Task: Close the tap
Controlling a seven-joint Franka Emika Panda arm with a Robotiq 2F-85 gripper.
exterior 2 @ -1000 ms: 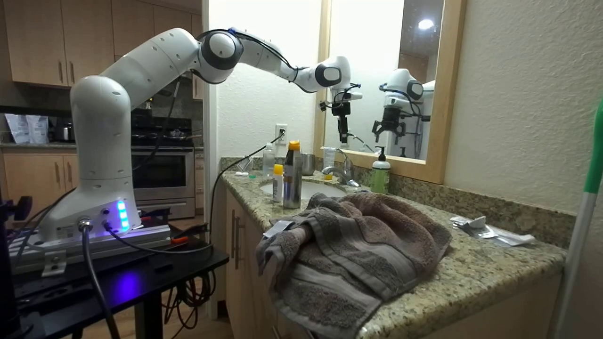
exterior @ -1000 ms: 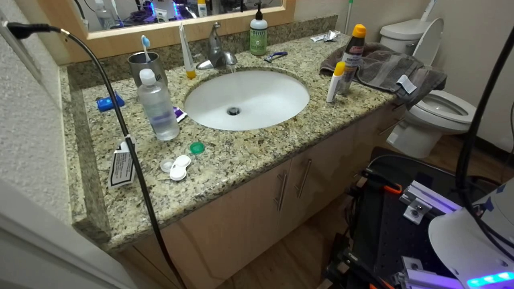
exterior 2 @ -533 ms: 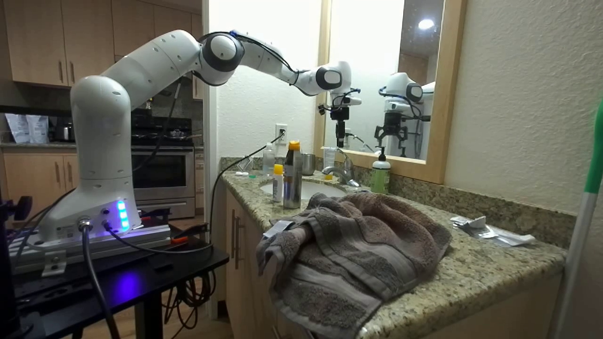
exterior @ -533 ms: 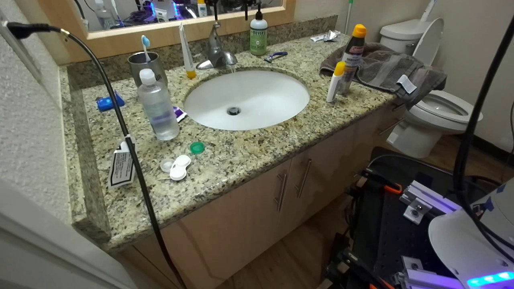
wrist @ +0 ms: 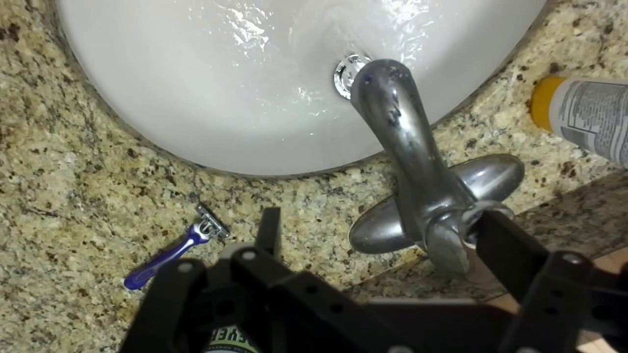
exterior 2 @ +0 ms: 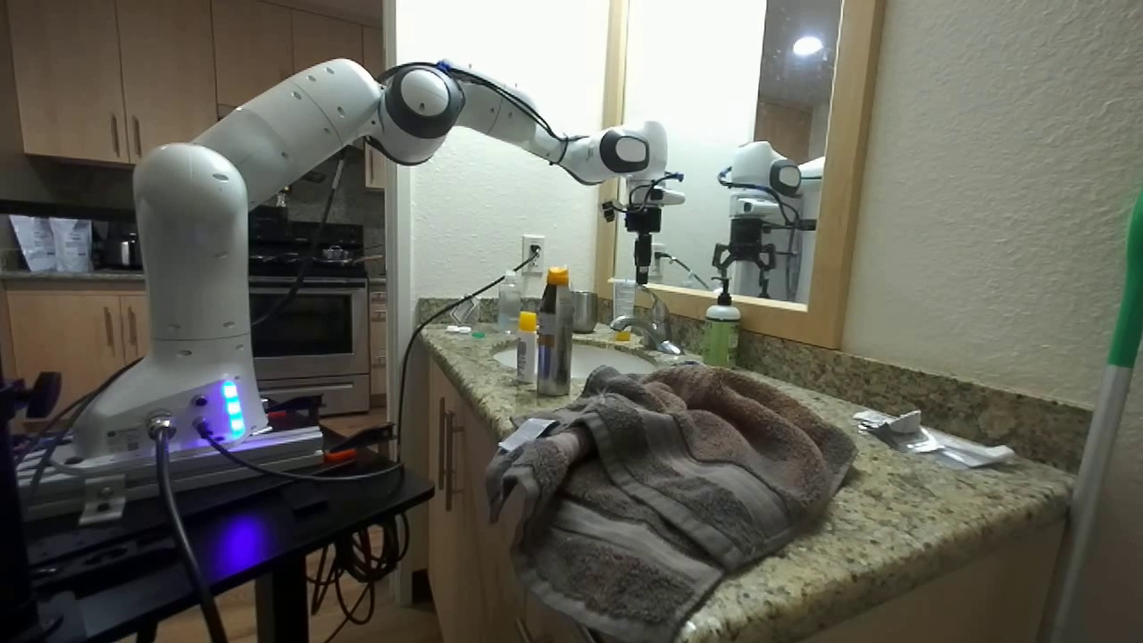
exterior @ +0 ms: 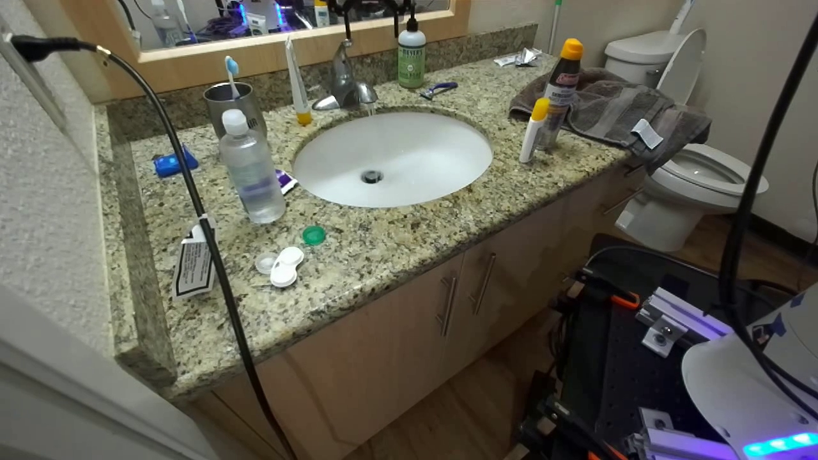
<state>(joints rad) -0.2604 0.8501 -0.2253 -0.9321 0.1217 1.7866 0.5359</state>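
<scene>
"What's closest to us on the counter?"

"A white lens case, a green cap apart from it, then a clear bottle, upright."

"And beyond those?"

"The white basin, with the tap standing at its far edge. Water is falling in a thin stream from the spout."

"Where's the gripper?"

"Pointing down, its 2 fingers spread wide. 1 hangs right by the upper end of the handle; I can't tell if they touch. The other is near the green soap bottle."

"And behind all that?"

"A wood-framed mirror."
</scene>
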